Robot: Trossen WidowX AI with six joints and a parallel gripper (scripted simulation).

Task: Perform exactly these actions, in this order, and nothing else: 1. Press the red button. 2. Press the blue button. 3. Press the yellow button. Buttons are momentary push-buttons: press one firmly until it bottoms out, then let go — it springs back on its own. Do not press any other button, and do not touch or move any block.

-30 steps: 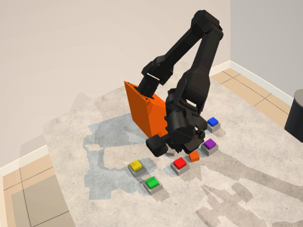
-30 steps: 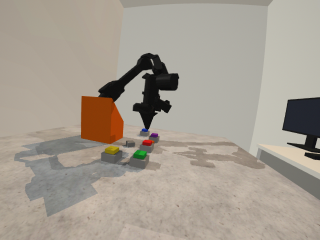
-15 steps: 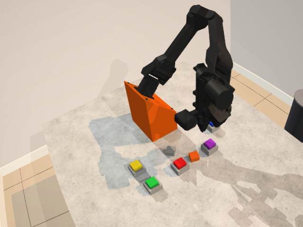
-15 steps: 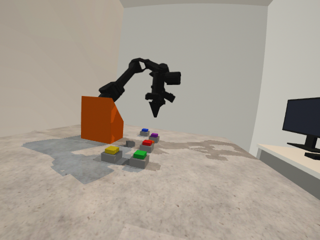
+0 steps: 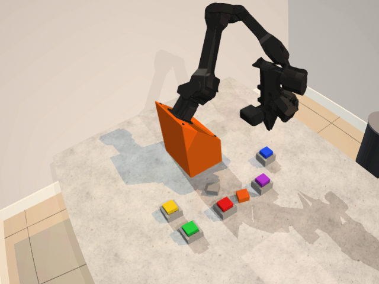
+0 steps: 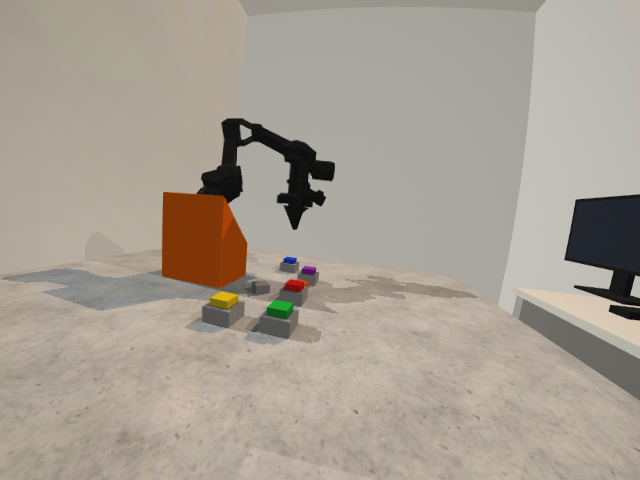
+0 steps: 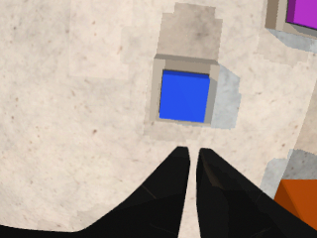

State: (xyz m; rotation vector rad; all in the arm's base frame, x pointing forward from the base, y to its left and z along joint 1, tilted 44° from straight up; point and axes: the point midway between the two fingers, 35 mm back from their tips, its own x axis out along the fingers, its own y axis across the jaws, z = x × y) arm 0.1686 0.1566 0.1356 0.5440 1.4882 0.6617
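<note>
Arm hangs high over the far right part of the table (image 5: 305, 244), gripper (image 5: 269, 124) pointing straight down, fingers pressed together with nothing between them, only a thin slit showing in the wrist view. Blue button (image 5: 266, 151) sits directly below and slightly ahead of the tips, well apart vertically, not depressed, cap standing proud of its grey housing. So the step in hand looks like number two, the descent onto blue not yet begun. Red button (image 5: 224, 203) is toward the middle of the table, cap up; the pictures alone can't confirm it was pressed, though the hover over blue suggests it counts as done. Yellow button (image 5: 170, 206) is nearer the left edge, untouched-looking, left for last. Purple button (image 5: 262, 179) between blue and red, and green button (image 5: 190, 228) toward the near edge beside yellow, must both stay unpressed. Orange block (image 5: 243, 194) lies just beside red on its right, grey block (image 5: 212, 188) close behind red toward the orange pedestal (image 5: 189, 147); both are near the path from blue back to yellow, so travel height matters. Remaining by my read: drop onto blue until it bottoms out, lift, cross over to yellow, press, release. Roughly a third done at best.
</note>
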